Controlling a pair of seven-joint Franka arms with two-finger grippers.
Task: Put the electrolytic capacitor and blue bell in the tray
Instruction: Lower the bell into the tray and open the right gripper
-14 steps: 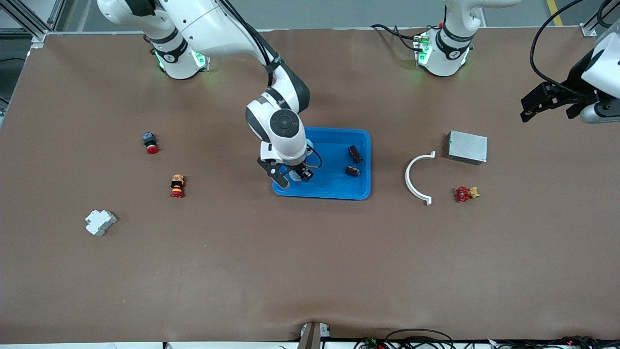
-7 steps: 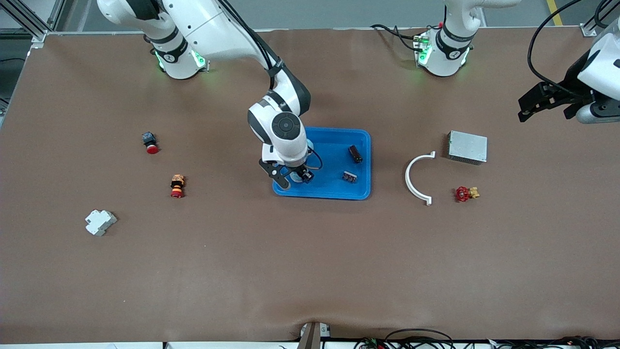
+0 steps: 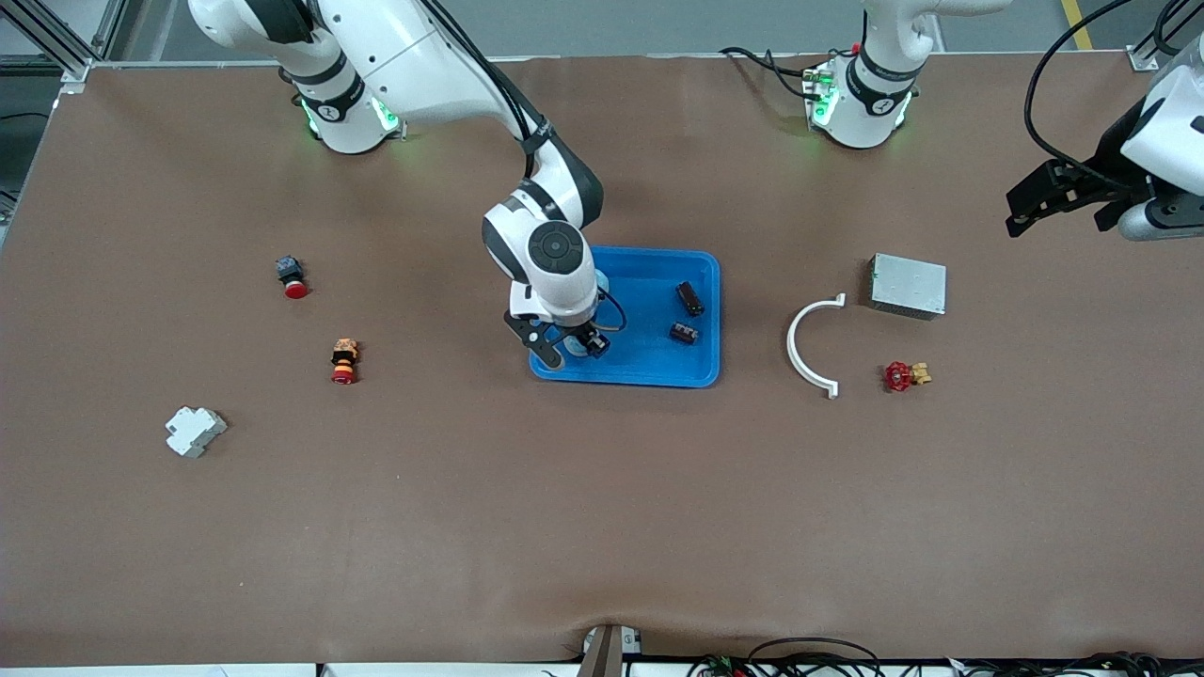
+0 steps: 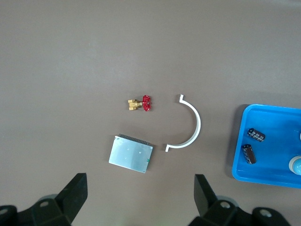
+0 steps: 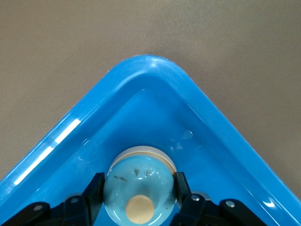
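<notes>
My right gripper [image 3: 570,350] is shut on the blue bell [image 5: 139,186], a pale blue dome with a tan button. It holds the bell low inside the blue tray [image 3: 649,273], at the corner nearest the front camera and toward the right arm's end; the tray's rim [image 5: 150,63] curves round it. An electrolytic capacitor [image 3: 689,298], a dark cylinder, lies in the tray toward the left arm's end and shows too in the left wrist view [image 4: 248,154]. My left gripper [image 3: 1035,202] hangs open and empty, high over the left arm's end of the table [image 4: 139,183].
A second electrolytic capacitor lies in the tray beside the first. A white arc [image 3: 811,345], a silver box [image 3: 908,285] and a red valve [image 3: 902,376] lie toward the left arm's end. Two red-capped buttons [image 3: 292,277] [image 3: 344,362] and a white block [image 3: 195,431] lie toward the right arm's end.
The right gripper has shifted slightly with the bell still in its grip. The second capacitor in the tray jostled and settled back. The left gripper hardly moved.
</notes>
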